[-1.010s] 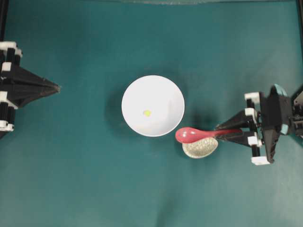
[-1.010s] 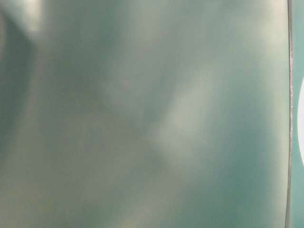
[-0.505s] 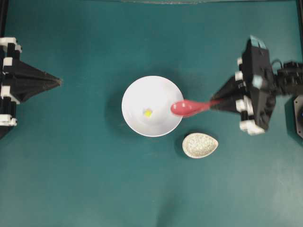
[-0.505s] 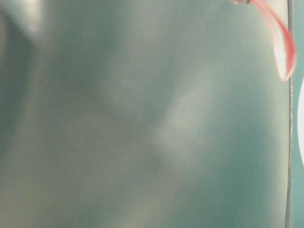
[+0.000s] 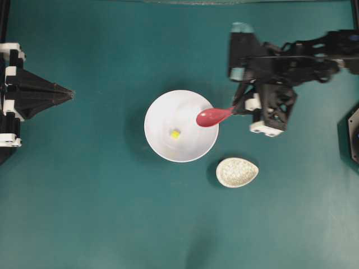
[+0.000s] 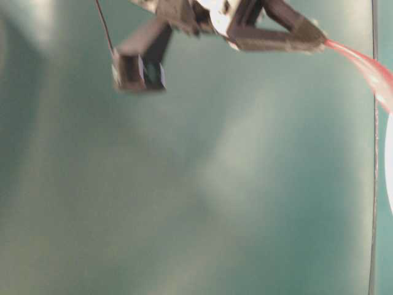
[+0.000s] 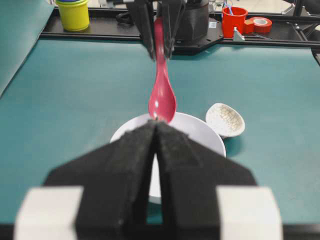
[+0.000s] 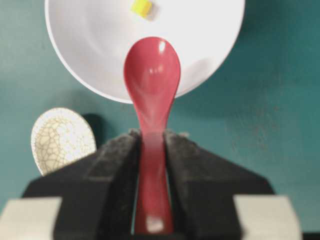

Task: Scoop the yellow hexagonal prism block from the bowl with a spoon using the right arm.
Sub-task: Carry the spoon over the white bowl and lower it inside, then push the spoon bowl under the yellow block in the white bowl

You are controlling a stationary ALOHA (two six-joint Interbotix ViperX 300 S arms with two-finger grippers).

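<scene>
The spoon is clamped by its handle in the right tool, its scoop held above the right rim of the bowl. The block lies inside the bowl, near its middle. The left tool is closed at the left edge, well apart. Bare teal worktop surrounds the bowl; a speckled dish sits near its lower right.

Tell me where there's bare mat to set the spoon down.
Bare mat lies between the left end effector and the bowl, and along the near edge below the speckled dish. It is crowded between bowl, dish and the right end effector holding the spoon.
</scene>
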